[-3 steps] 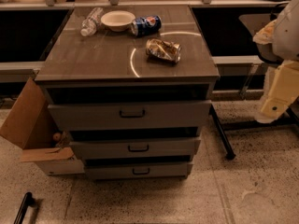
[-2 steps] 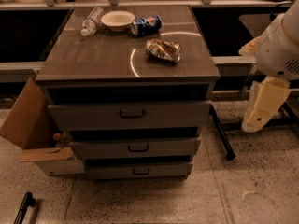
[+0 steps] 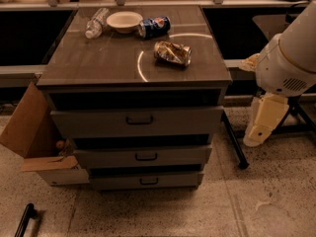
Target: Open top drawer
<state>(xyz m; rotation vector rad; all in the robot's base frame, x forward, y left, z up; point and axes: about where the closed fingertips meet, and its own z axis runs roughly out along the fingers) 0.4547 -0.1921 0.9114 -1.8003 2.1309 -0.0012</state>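
The top drawer (image 3: 98,123) is the widest and tallest of three grey drawers under a brown counter top. Its flat front has a small dark bar handle (image 3: 139,119) at its centre, and the front sits flush with the cabinet. Two shallower drawers (image 3: 143,157) lie below it. My arm (image 3: 289,58) comes in from the right edge, white and rounded. My gripper (image 3: 261,125) hangs as a cream-coloured piece to the right of the cabinet, about level with the top drawer and well apart from the handle.
On the counter lie a crushed can (image 3: 173,53), a blue soda can (image 3: 154,26), a white bowl (image 3: 124,20) and a plastic bottle (image 3: 96,22). An open cardboard box (image 3: 29,132) stands at the cabinet's left. A dark frame leg (image 3: 232,142) slants down at the right.
My arm and the cream gripper piece have moved left and down, closer to the cabinet's right side. The drawers and the counter items have not moved.
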